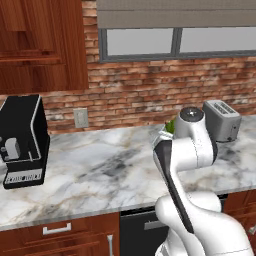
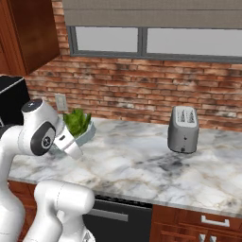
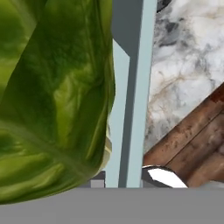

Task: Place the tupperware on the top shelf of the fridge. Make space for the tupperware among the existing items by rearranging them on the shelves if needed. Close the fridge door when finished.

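The tupperware is a pale blue-grey tub holding green leaves, between the coffee machine and the toaster. In the hand view its thin wall runs up between my fingertips, with the leaves to the left. My gripper is shut on that wall. In the left base view my own arm hides the tub except for a sliver of green. I cannot tell if the tub rests on the counter or hangs just above it. The fridge, its door, its shelves and the existing items are out of view.
A silver toaster stands on the counter to the right and a black coffee machine to the left. A brick wall with a window closes the back. Wooden cabinets hang at the upper left, and a dark dishwasher front sits below the counter.
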{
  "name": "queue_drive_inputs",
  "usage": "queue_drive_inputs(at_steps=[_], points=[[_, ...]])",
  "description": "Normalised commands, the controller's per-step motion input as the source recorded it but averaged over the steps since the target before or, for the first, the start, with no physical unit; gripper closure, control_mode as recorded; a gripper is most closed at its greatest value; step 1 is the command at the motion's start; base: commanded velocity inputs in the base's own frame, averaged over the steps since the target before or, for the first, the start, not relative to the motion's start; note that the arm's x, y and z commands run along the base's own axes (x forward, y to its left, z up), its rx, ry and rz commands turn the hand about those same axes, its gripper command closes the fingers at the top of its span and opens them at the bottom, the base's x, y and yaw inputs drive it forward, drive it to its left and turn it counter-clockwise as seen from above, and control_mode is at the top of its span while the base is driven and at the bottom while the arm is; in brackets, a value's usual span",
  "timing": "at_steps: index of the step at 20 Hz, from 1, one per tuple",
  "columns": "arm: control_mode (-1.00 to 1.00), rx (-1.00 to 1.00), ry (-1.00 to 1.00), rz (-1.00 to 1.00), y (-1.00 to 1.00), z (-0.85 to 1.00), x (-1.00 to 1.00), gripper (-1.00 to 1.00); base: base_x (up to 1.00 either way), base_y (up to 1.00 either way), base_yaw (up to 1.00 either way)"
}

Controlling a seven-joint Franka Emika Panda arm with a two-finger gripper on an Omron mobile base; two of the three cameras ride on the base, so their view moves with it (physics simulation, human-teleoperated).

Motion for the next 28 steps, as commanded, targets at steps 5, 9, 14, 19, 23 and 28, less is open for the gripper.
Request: queue_drive_inputs(at_steps=[5,9,14,19,23,28], points=[[-1.00,0.20,-0.10,-0.05,-0.34,0.44,-0.34,1.00,0.00,0.00,0.00],[-1.00,0.11,-0.08,0.02,-0.34,0.32,-0.32,1.00,0.00,0.00,0.00],[-1.00,0.05,-0.07,0.10,-0.13,0.15,-0.35,1.00,0.00,0.00,0.00],[-1.00,0.00,-0.06,0.14,0.00,0.11,-0.32,1.00,0.00,0.00,0.00],[-1.00,0.00,-0.02,0.15,0.00,0.03,-0.21,1.00,0.00,0.00,0.00],[1.00,0.00,0.00,0.00,0.00,0.00,0.00,1.00,-0.33,0.00,0.21]])
